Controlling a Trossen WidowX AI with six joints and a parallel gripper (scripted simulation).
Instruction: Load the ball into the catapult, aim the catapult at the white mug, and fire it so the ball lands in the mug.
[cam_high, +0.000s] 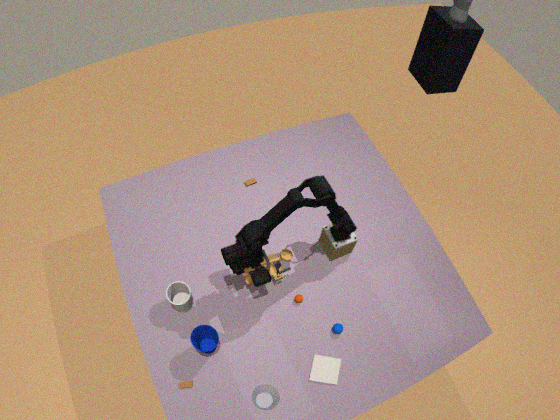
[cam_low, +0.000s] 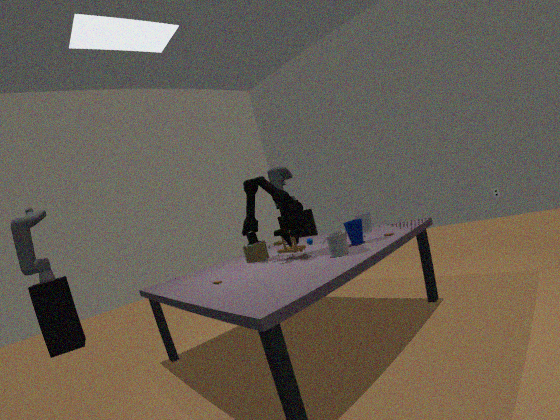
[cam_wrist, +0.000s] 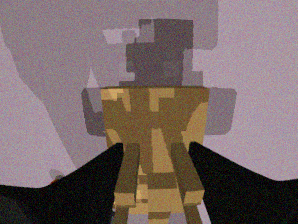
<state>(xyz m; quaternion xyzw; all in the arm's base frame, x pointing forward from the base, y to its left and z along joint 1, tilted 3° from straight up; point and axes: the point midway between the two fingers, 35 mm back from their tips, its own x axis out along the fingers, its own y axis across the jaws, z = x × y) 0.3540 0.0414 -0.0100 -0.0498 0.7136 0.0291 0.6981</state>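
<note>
My gripper (cam_high: 264, 265) (cam_low: 290, 242) (cam_wrist: 156, 148) points down, shut on the wooden catapult (cam_high: 274, 272) (cam_low: 291, 249) (cam_wrist: 156, 120) by its narrow middle uprights. The catapult appears slightly above the table, its shadow set apart below it. Its round cup (cam_high: 286, 255) is on the side toward the arm's base and looks empty. The orange ball (cam_high: 299, 298) lies on the table beside the catapult; a sliver shows at the wrist view's lower left. A blue ball (cam_high: 337, 328) (cam_low: 310, 241) lies farther off. The white mug (cam_high: 179, 296) (cam_low: 338, 245) stands upright on the catapult's far side from the arm's base.
A blue cup (cam_high: 205, 340) (cam_low: 355, 231) stands near the white mug. A translucent grey cup (cam_high: 265, 397) and a flat white square (cam_high: 325, 370) lie farther along the table. Small orange blocks (cam_high: 250, 182) (cam_low: 217, 282) lie near two edges. The arm's base block (cam_high: 338, 246) (cam_low: 256, 252) is beside the catapult.
</note>
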